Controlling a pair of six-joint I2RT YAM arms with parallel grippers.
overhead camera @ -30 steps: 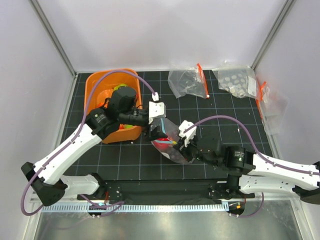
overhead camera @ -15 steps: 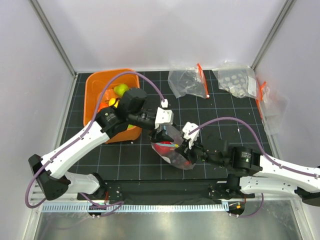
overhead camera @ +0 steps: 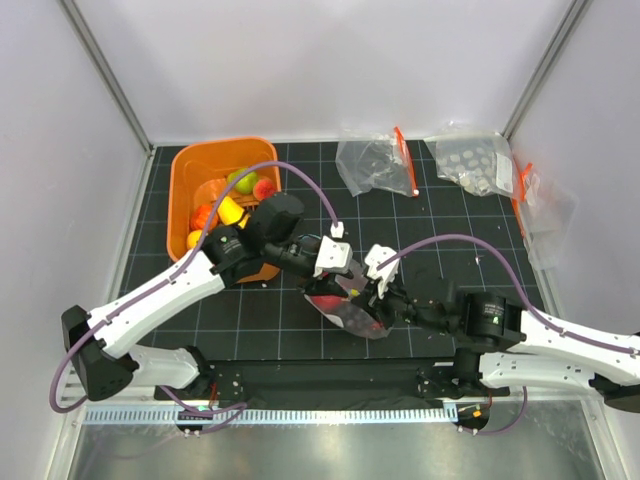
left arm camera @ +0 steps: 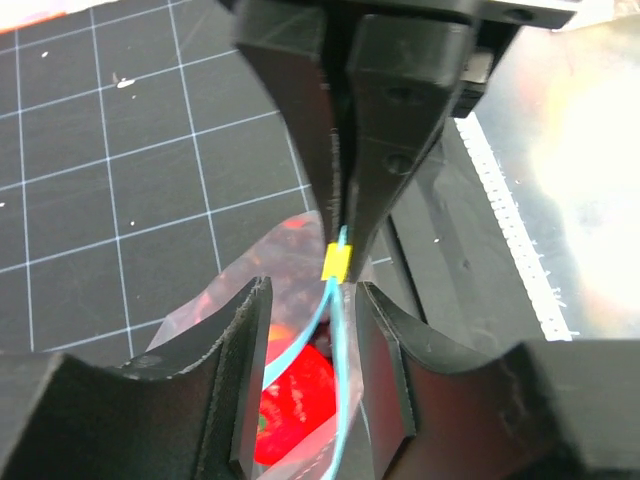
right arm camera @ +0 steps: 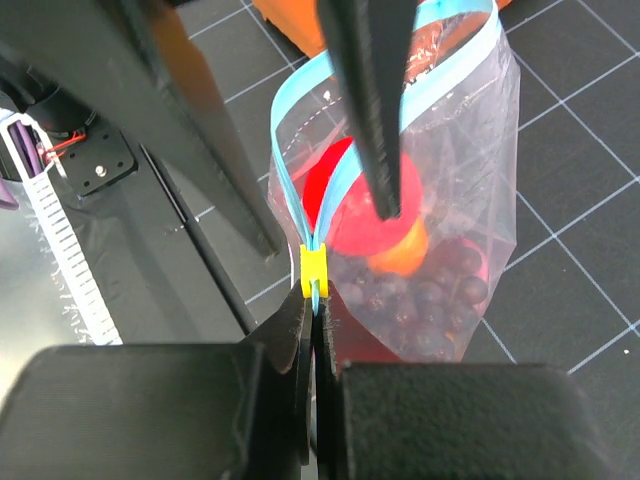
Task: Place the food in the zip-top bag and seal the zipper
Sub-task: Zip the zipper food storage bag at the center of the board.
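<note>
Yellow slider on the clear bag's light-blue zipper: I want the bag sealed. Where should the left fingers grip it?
Probably pinch the yellow plastic slider across its flat sides, coming from the open-mouth side: the right gripper clamps the light-blue zipper strip behind it, blocking that end.

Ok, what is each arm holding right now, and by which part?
Right fingers pinch the clear plastic zip-top bag by its light-blue zipper strip, at the yellow slider. Left fingers straddle that strip, apart, holding nothing.
</note>
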